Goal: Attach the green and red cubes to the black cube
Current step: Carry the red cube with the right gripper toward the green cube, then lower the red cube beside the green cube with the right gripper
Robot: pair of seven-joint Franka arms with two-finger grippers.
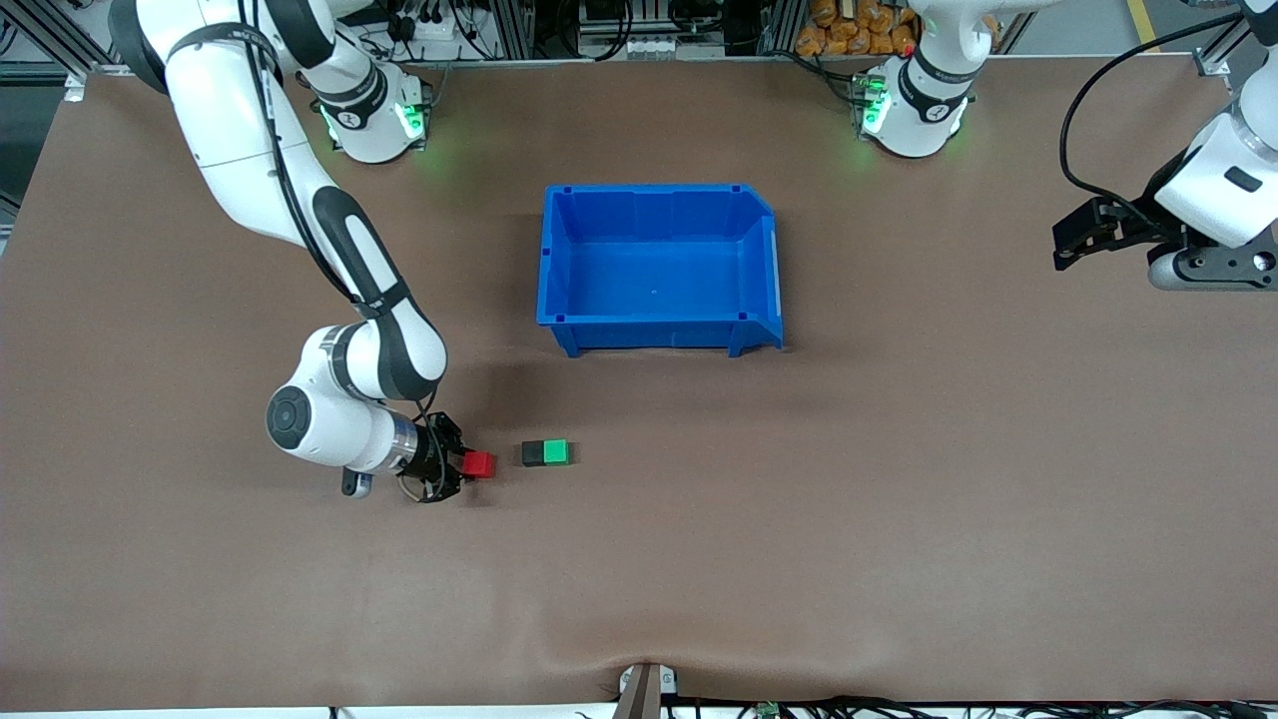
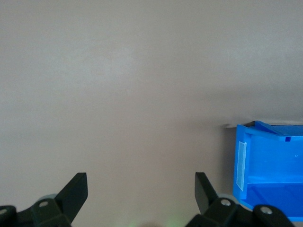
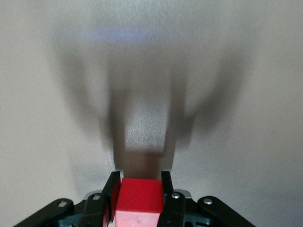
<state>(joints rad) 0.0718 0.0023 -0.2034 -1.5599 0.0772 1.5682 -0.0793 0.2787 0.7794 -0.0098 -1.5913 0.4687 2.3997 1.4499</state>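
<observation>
Right gripper point(image 1: 469, 465) fingers clamping smooth red cube point(image 1: 480, 463), left gripper point(image 1: 1073, 240) waiting.

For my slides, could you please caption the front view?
Right hand holds the red cube beside the joined black cube and green cube; left arm waits.
</observation>
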